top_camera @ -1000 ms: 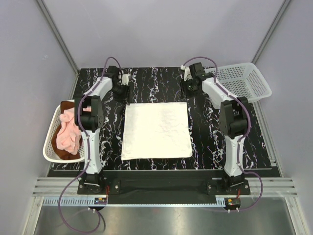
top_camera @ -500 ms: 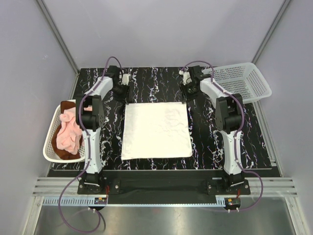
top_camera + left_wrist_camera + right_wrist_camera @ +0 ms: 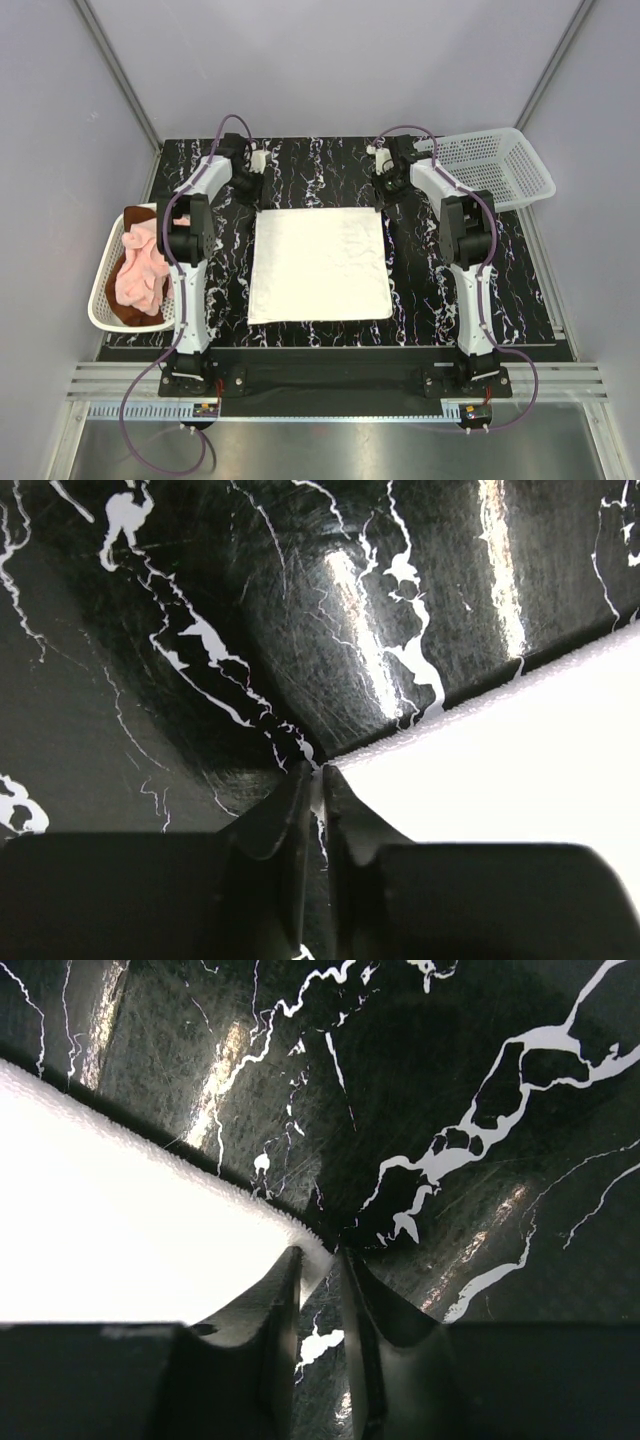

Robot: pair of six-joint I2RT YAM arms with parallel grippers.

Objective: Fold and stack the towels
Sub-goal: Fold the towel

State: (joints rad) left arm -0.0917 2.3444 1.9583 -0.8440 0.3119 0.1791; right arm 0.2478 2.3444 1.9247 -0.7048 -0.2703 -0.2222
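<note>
The white towel [image 3: 320, 265] lies flat and spread out in the middle of the table. My left gripper [image 3: 255, 190] is at its far left corner; in the left wrist view [image 3: 320, 780] the jaws are pinched shut on the tip of the towel's corner [image 3: 500, 740]. My right gripper [image 3: 386, 190] is at the far right corner; in the right wrist view [image 3: 320, 1258] the jaws stand a little apart around the corner of the towel [image 3: 130, 1220], which touches only the left finger. The pale pink towel [image 3: 140, 270] lies crumpled on the rust-brown towel [image 3: 125, 312].
Both coloured towels sit in a white mesh basket [image 3: 97, 300] at the table's left edge. A second white mesh basket [image 3: 520, 165] stands at the far right corner. The black marbled tabletop [image 3: 440, 290] surrounds the white towel.
My right gripper has come down and nearer, onto the white towel's far right corner. My left gripper has stayed at the far left corner. The towel has not moved.
</note>
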